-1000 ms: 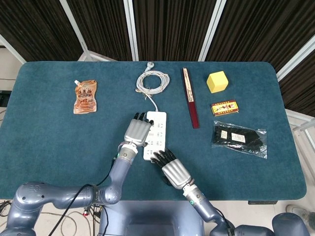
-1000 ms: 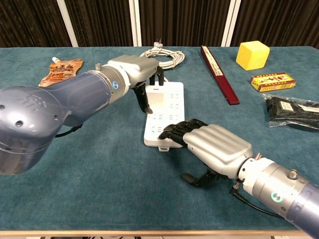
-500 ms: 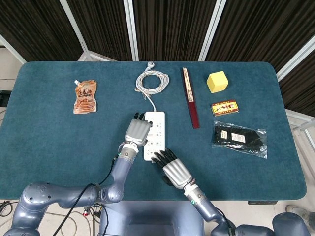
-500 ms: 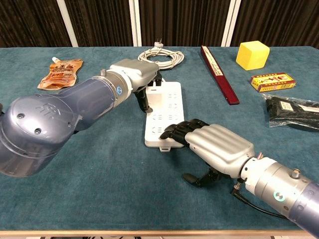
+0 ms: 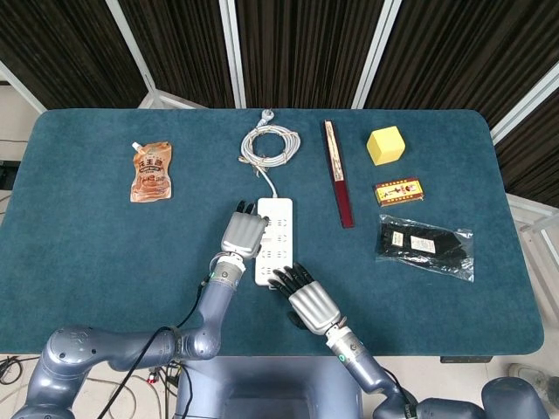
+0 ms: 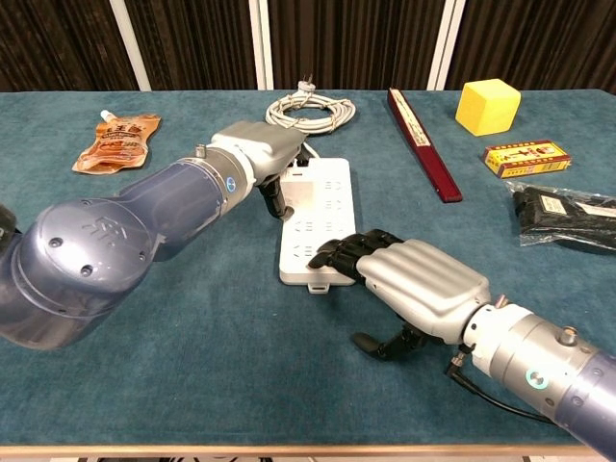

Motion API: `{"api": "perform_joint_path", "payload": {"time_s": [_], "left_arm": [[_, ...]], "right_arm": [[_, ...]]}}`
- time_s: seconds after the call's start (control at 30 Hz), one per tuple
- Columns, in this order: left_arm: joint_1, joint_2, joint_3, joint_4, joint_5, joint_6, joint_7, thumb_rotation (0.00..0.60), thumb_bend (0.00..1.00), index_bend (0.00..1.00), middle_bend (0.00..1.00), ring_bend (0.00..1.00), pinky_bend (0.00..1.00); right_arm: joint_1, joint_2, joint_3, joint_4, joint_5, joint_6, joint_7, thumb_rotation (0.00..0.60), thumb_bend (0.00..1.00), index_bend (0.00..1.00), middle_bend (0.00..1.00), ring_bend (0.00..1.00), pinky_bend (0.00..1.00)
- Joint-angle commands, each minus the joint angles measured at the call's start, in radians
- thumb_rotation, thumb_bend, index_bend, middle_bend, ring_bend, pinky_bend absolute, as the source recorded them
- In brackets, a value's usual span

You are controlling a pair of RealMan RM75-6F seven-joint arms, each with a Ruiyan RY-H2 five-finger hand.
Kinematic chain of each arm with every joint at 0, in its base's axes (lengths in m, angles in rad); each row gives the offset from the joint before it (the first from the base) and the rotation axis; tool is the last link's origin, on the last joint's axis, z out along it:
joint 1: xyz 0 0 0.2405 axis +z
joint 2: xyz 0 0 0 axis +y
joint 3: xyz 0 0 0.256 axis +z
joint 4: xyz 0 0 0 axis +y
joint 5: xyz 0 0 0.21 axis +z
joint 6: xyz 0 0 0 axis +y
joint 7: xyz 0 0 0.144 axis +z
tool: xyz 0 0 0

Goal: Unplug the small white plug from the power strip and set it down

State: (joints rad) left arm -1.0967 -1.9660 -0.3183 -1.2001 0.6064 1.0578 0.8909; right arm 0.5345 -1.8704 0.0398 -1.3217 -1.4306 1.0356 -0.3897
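The white power strip (image 5: 278,229) (image 6: 322,207) lies lengthwise at the table's middle, its cable running back to a coil (image 5: 271,144). My left hand (image 5: 242,234) (image 6: 258,149) lies over the strip's far left part, fingers curled down. A small white plug (image 6: 299,164) peeks out between its thumb and fingers, and the hand pinches it; the plug still sits on the strip. My right hand (image 5: 306,298) (image 6: 414,279) is at the strip's near end, its dark fingertips (image 6: 332,252) pressing on the strip, thumb apart, holding nothing.
A snack pouch (image 5: 151,172) lies far left. A long dark red box (image 5: 339,175), a yellow cube (image 5: 385,145), a small red packet (image 5: 399,190) and a black bagged item (image 5: 425,244) lie to the right.
My left hand has sunk lower onto the strip's far left part and its fingers have curled tighter there. The right hand has stayed put, and the strip's far end has shifted slightly left.
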Motion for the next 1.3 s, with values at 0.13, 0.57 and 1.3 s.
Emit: {"api": "perform_joint_path", "payload": {"time_s": [0.13,0.57,1.3], "left_arm": [[0.002,-0.011,0.001,0.024,0.026,-0.007,-0.026,0.600,0.30,0.49,0.52,0.15,0.13],[0.007,-0.031,0.006,0.046,0.054,-0.017,-0.040,0.600,0.29,0.46,0.47,0.15,0.13],[0.014,-0.076,0.000,0.096,0.113,-0.005,-0.069,0.600,0.40,0.70,0.73,0.27,0.17]], "right_arm": [[0.000,-0.001,-0.002,0.005,0.004,-0.002,0.002,0.600,0.41,0.14,0.18,0.08,0.07],[-0.001,-0.002,-0.003,0.009,0.008,-0.001,0.008,0.600,0.41,0.14,0.18,0.08,0.07],[0.000,-0.001,-0.005,0.018,0.009,-0.002,0.021,0.600,0.41,0.14,0.18,0.08,0.07]]}}
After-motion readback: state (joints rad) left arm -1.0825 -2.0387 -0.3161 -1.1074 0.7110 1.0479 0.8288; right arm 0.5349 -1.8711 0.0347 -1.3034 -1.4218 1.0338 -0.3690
